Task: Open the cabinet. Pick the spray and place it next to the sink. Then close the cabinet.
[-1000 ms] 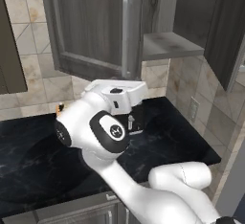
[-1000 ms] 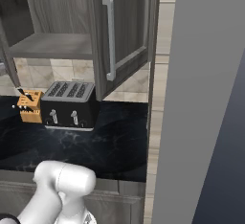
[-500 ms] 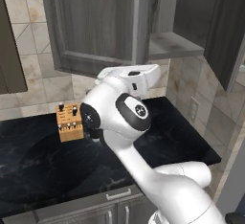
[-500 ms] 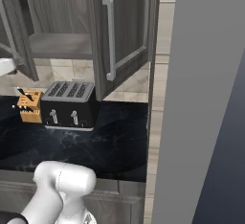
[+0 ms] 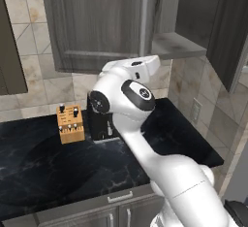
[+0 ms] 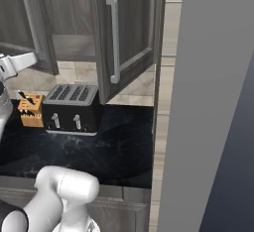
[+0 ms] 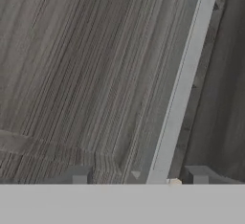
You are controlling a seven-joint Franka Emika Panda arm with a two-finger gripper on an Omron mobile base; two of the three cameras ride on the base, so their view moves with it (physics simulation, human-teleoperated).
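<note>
Compared with a second ago, the arm has swung up from over the counter and the gripper (image 7: 136,175) now sits close against the left door of the cabinet (image 5: 97,22). Both finger tips (image 7: 79,174) rise at the bottom of the hand view, one on each side of the door's silver bar handle (image 7: 184,82); the jaws stand apart around the bar, and whether the pads actually press on it I cannot tell, since the contact point lies at the frame's lower edge.

Left base view, left to right: orange knife block (image 5: 69,123) near the back edge of the black marbled counter (image 5: 43,168), then the black toaster (image 5: 100,124) just beside it, partly behind the arm's elbow. Above, the left door stands partly open; the right door (image 6: 126,32) hangs swung open, baring the inner shelf (image 5: 177,45).

Right base view: knife block and toaster along the counter's back edge, under the open door.

Spray: not located; the visible part of the shelf carries nothing identifiable.
</note>
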